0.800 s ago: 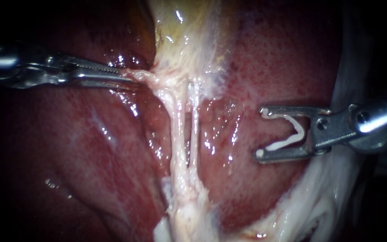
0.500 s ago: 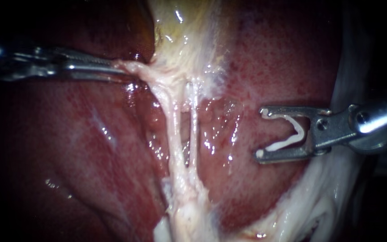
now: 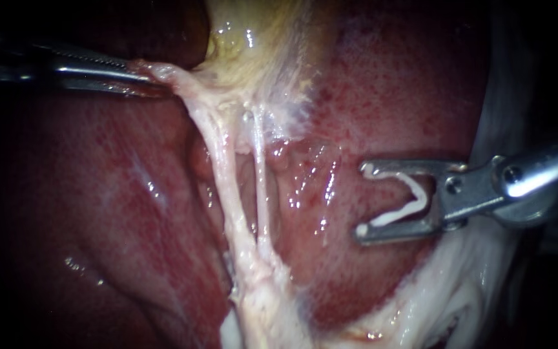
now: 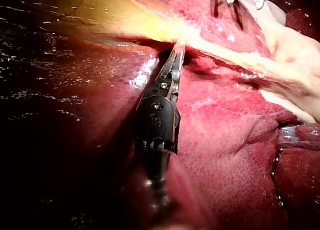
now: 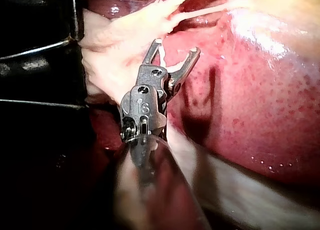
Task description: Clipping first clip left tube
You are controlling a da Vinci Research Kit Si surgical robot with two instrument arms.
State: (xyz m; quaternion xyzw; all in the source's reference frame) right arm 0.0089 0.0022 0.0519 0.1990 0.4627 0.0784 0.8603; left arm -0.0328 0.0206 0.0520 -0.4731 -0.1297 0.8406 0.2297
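My left instrument [image 3: 142, 74] comes in from the left, its jaws shut on pale tissue at the neck of the yellowish gallbladder [image 3: 259, 45], which it holds taut. Two thin pale tubes run down from there: the left tube [image 3: 224, 174] slants, the right tube [image 3: 261, 187] is thinner. My right instrument [image 3: 361, 200] hovers right of both tubes, touching neither. Its jaws stand wide apart, facing the tubes, with a white clip [image 3: 414, 194] seated between them. The left wrist view shows my left instrument [image 4: 176, 52] biting the tissue. The right wrist view shows my right instrument [image 5: 176, 46] short of the tubes.
Red liver [image 3: 389, 97] lies behind and on both sides of the tubes. The tubes join in a whitish stalk [image 3: 259, 291] below. White fatty tissue [image 3: 460, 284] lies under the right instrument's shaft.
My left instrument has drawn the gallbladder neck up and to the left, stretching and slanting the tubes. My right instrument has edged left toward them with the clip.
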